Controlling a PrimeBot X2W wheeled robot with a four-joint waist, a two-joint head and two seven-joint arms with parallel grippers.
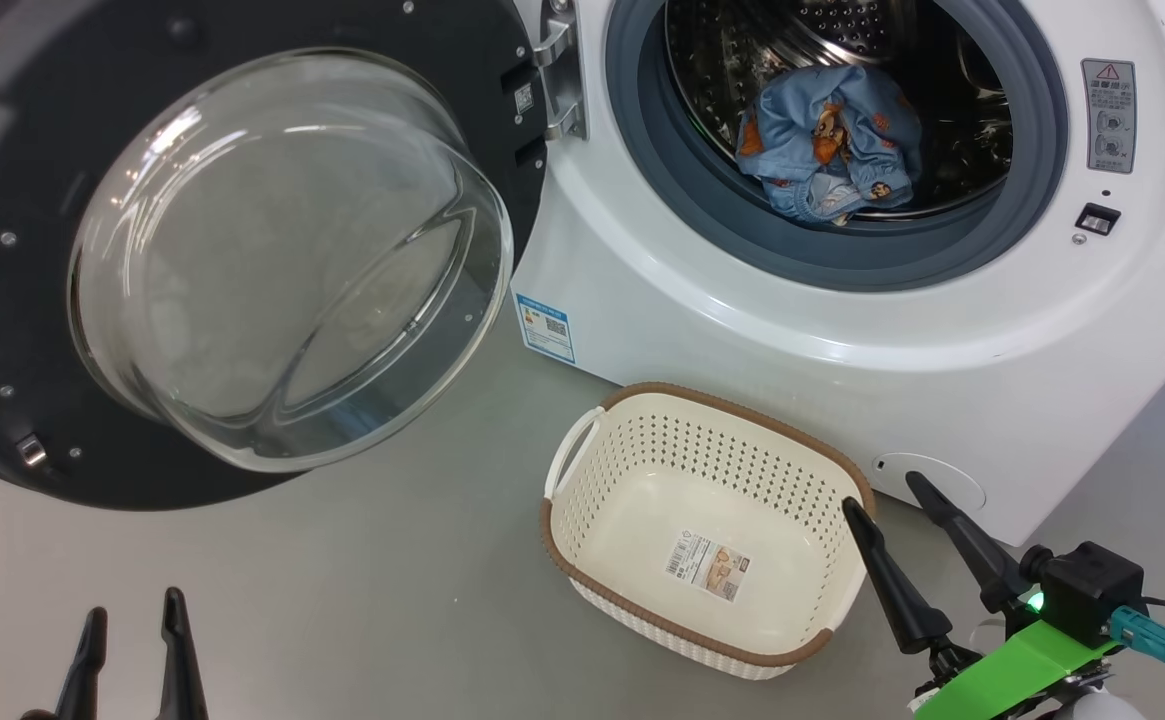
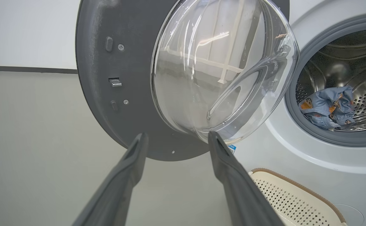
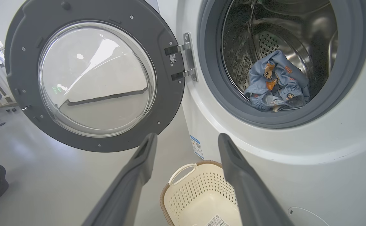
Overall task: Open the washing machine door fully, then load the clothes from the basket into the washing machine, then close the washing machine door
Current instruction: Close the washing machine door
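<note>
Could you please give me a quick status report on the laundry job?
Left gripper and right gripper open, empty. Light blue cartoon-print clothes inside steel drum; cream perforated plastic basket empty. Round black-ringed glass door wide open, nothing seen in its path.

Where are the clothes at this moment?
In the head view, the clothes lie at upper right inside the washing machine drum, just behind the grey gasket; the basket below sits empty.

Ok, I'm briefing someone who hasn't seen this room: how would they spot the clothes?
Find the big white washing machine, its round door swung open. Inside the grey gasket, low in the steel drum, lie the clothes: a crumpled light blue bundle with orange cartoon prints, soft colour against bare perforated metal.
</note>
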